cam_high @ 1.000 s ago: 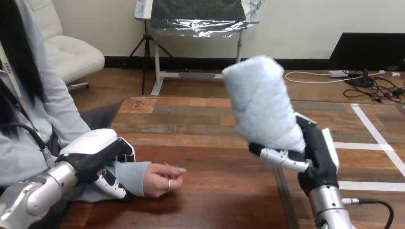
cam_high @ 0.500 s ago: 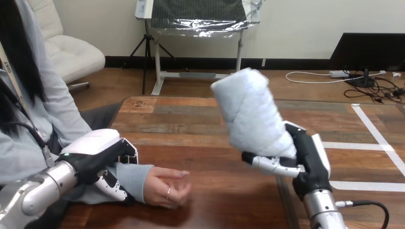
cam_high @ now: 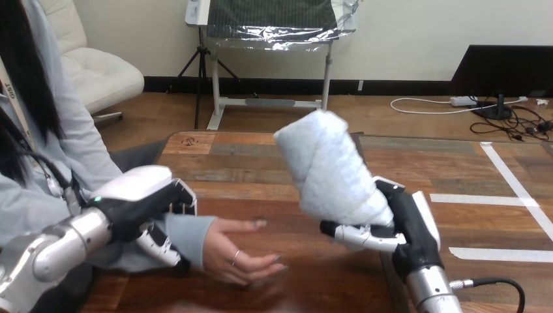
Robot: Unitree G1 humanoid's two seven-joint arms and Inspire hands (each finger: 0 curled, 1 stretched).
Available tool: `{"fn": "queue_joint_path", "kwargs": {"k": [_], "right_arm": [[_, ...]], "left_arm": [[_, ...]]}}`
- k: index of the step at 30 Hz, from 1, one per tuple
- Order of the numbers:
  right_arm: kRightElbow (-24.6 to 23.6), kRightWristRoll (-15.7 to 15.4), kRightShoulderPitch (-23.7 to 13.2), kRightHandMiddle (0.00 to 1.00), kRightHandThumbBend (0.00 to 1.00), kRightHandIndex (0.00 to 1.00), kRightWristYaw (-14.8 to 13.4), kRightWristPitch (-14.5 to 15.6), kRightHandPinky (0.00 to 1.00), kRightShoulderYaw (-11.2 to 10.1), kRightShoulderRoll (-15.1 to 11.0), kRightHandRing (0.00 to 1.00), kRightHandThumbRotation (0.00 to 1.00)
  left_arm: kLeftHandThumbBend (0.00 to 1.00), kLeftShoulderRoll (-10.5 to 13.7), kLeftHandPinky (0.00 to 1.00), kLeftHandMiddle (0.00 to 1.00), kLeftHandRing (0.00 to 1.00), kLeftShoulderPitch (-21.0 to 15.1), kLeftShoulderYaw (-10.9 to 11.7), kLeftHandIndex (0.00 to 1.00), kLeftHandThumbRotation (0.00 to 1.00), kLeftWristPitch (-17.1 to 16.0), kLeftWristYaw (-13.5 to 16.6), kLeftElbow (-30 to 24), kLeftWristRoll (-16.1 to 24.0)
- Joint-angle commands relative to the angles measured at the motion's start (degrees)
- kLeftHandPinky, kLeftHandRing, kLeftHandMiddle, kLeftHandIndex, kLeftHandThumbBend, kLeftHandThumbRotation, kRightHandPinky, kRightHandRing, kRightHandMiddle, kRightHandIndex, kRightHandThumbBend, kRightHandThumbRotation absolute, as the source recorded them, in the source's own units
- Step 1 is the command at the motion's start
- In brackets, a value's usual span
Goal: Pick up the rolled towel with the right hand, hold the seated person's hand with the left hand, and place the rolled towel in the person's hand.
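We find the rolled towel (cam_high: 329,169) at frame centre, clear of the counter (cam_high: 228,171), tilted upper left, its lower end gripped by the right hand's (cam_high: 411,231) curled fingers. The person's hand (cam_high: 238,257) lies open, lower centre. The left hand's (cam_high: 140,205) fingers curl round its sleeved wrist. We advise lowering the towel across the person's hand before loosening.

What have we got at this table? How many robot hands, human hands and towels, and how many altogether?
Robot hands: 2, the left hand and the right hand
Human hands: 1, the person's hand
Towels: 1, the rolled towel
Total: 4
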Motion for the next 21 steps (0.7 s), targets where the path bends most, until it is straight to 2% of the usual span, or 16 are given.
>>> {"fn": "queue_joint_path", "kwargs": {"k": [1,7,16,21], "right_arm": [[-0.66,-0.88,-6.91,0.44,0.76,0.46,-2.41,-2.23,0.29,0.62,0.08,0.35,0.0],[-0.05,-1.35,-7.07,0.44,0.76,0.47,-2.58,-2.53,0.29,1.0,0.4,0.34,0.0],[0.44,-2.35,-7.16,0.44,0.76,0.47,-4.08,-2.37,0.28,2.17,0.74,0.33,0.0],[0.48,-2.05,-7.03,0.44,0.75,0.47,-3.45,-2.26,0.29,2.49,1.18,0.34,0.0]], "left_arm": [[0.82,0.67,0.25,0.37,0.31,-4.87,4.42,0.37,0.0,0.07,-0.63,-9.67,-3.8],[0.82,0.31,0.24,0.37,0.3,-6.41,4.46,0.37,0.0,-0.49,-1.37,-10.56,-3.92],[0.82,-0.69,0.24,0.37,0.3,-8.3,4.83,0.38,0.0,2.11,-4.28,-13.56,-4.53],[0.82,-1.41,0.25,0.37,0.3,-9.74,4.66,0.38,0.0,2.11,-4.63,-14.01,-4.57]]}}
